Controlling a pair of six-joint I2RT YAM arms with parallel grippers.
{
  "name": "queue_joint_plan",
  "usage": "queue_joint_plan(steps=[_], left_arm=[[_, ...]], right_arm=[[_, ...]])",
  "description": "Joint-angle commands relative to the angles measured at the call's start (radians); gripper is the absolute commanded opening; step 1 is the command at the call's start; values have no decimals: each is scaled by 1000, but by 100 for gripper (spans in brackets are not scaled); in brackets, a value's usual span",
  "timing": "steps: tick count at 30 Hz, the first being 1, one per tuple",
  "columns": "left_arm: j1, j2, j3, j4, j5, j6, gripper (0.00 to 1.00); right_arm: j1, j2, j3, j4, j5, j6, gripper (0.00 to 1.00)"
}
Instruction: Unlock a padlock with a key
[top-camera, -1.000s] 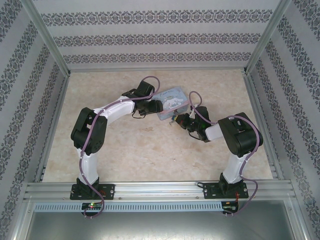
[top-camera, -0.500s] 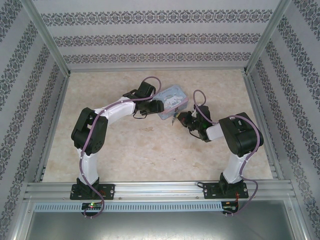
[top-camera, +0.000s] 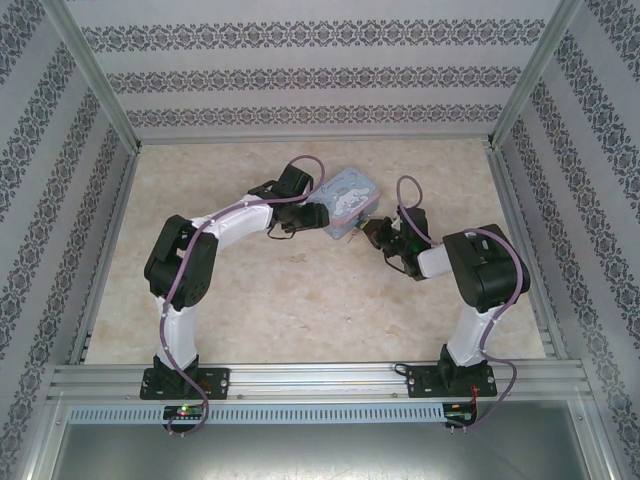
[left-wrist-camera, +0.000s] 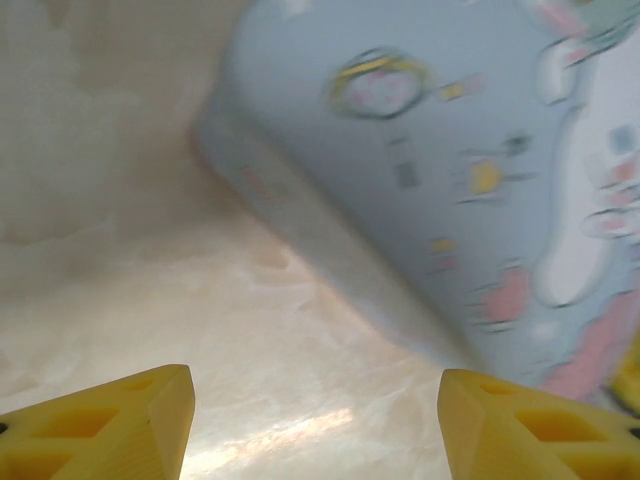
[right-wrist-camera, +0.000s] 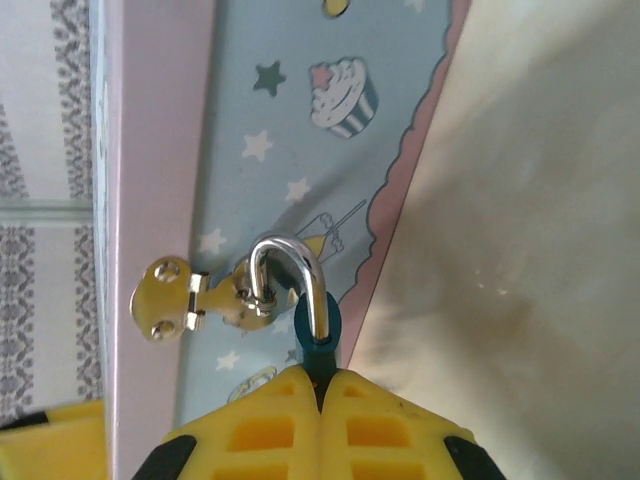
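The padlock (right-wrist-camera: 318, 325) hangs on the tin's (right-wrist-camera: 290, 120) hasp (right-wrist-camera: 175, 300). Right gripper (right-wrist-camera: 320, 385) is clenched at its body; we cannot tell whether on the key. Left gripper (left-wrist-camera: 315, 400) released. We should draw the open padlock gently off the hasp.

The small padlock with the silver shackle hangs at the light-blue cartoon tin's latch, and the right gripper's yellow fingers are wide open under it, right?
Not open: the right wrist view shows the right gripper shut, yellow pads pressed together just under the small teal padlock, which does hang at the latch of the light-blue cartoon tin.
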Motion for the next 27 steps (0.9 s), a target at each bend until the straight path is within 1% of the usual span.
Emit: queue_joint_plan(steps=[1, 7, 14, 21, 27], left_arm=[[-3, 47, -19, -97, -36, 18, 65], [-5, 51, -10, -106, -35, 22, 65], [-4, 23, -6, -111, -34, 22, 66], [-5, -34, -21, -102, -20, 12, 67], [-4, -95, -62, -77, -7, -9, 68]], right_arm=[[-32, -4, 39, -12, 33, -4, 0], [-59, 23, 62, -39, 6, -20, 0], [-84, 9, 25, -32, 2, -27, 0], [-188, -59, -44, -39, -31, -43, 0], [-291, -104, -150, -39, -42, -23, 0]])
